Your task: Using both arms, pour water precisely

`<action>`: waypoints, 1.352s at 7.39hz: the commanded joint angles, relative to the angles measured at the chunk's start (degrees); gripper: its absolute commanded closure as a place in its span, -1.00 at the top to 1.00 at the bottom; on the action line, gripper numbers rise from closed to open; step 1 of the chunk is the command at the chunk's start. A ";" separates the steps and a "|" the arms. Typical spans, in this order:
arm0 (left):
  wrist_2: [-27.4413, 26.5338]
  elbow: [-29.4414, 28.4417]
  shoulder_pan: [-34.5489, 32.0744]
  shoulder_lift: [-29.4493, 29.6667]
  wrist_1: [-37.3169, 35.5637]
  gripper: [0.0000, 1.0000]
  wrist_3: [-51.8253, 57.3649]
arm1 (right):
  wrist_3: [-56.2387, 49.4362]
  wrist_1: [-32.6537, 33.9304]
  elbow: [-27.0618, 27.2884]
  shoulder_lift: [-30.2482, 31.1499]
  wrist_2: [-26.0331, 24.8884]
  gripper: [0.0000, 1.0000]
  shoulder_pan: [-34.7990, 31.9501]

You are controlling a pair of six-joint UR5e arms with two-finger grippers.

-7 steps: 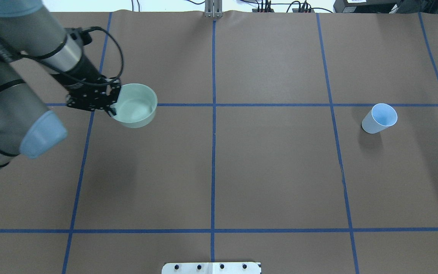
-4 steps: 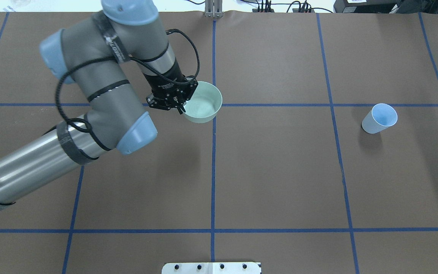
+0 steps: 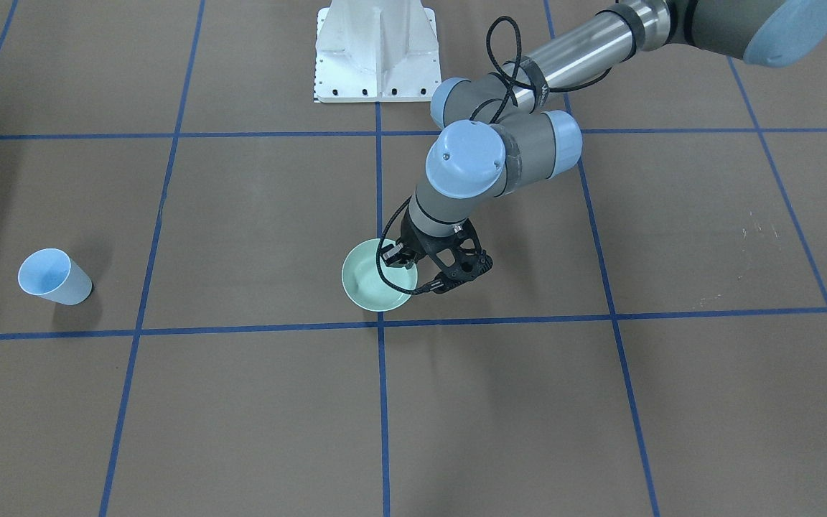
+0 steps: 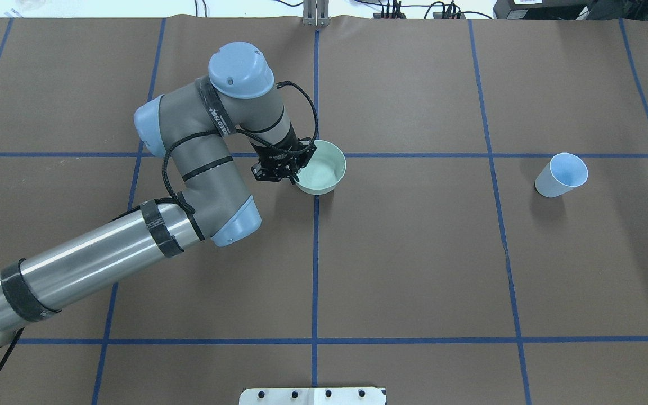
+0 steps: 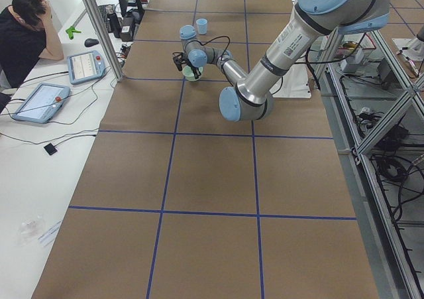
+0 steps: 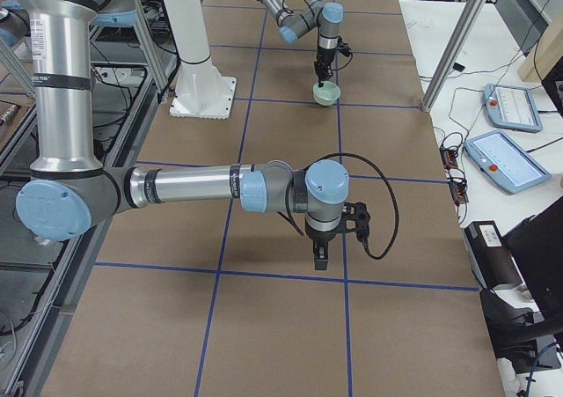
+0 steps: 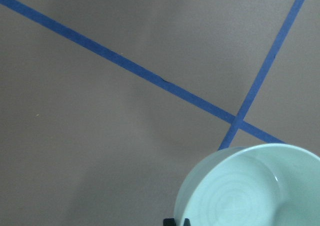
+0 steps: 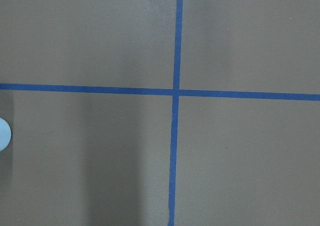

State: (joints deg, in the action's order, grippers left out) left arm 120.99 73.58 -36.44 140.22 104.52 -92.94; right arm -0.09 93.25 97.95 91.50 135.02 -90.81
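My left gripper [image 4: 295, 169] is shut on the near rim of a pale green bowl [image 4: 324, 167] and holds it upright by the table's middle tape crossing. The bowl also shows in the front view [image 3: 370, 283], with the gripper [image 3: 413, 276] at its side, and in the left wrist view [image 7: 255, 191]. Faint rings show on the bowl's bottom; I cannot make out water for sure. A light blue cup [image 4: 562, 175] stands alone at the right, also in the front view [image 3: 52, 277]. My right gripper [image 6: 321, 258] hangs over bare table and shows only in the right side view; I cannot tell if it is open.
Brown table paper carries a blue tape grid [image 4: 315, 253]. The white pedestal [image 3: 377, 50] stands at the robot's side. A seated person [image 5: 23, 30] and control tablets [image 5: 40, 101] are beyond the far table edge. The cup's rim peeks into the right wrist view [image 8: 2, 134].
My left arm has swung from the table's left part to the middle line, carrying the green bowl with it. The blue cup has not moved.
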 commanded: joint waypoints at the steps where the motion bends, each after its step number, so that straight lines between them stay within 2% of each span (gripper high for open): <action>1: -2.25 -0.63 2.16 -0.21 0.60 -0.78 -0.14 | -0.09 0.00 0.05 0.09 -0.10 1.00 0.02; 2: -2.52 -1.07 2.16 -0.38 0.51 0.53 0.30 | -0.09 0.00 0.05 0.09 -0.10 1.00 0.02; 3: -3.74 0.23 1.46 -0.47 0.42 0.97 0.30 | -0.09 0.00 0.39 -0.17 -0.19 1.00 0.02; 5: -1.66 5.84 -2.04 -2.92 -0.45 1.00 0.48 | 0.26 0.00 1.18 -1.05 -0.19 1.00 0.02; 6: 2.80 9.61 -6.50 -4.41 -3.07 1.00 0.56 | 0.09 0.35 1.62 -4.28 -0.11 1.00 0.02; 7: 6.24 13.74 -10.89 -6.60 -5.18 1.00 0.56 | 0.61 0.35 1.80 -6.83 -2.45 1.00 -0.07; 9: 6.71 20.00 -15.13 -14.76 -5.29 1.00 4.92 | 5.67 -0.09 7.14 -3.18 -0.12 1.00 0.11; 10: 6.71 21.93 -16.64 -18.71 -5.29 1.00 9.40 | 18.07 -1.48 15.00 -0.29 -1.15 1.00 4.46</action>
State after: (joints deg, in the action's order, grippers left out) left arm 127.40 92.56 -50.67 126.47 99.40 -88.40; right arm 6.74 92.94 105.71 88.39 134.24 -89.81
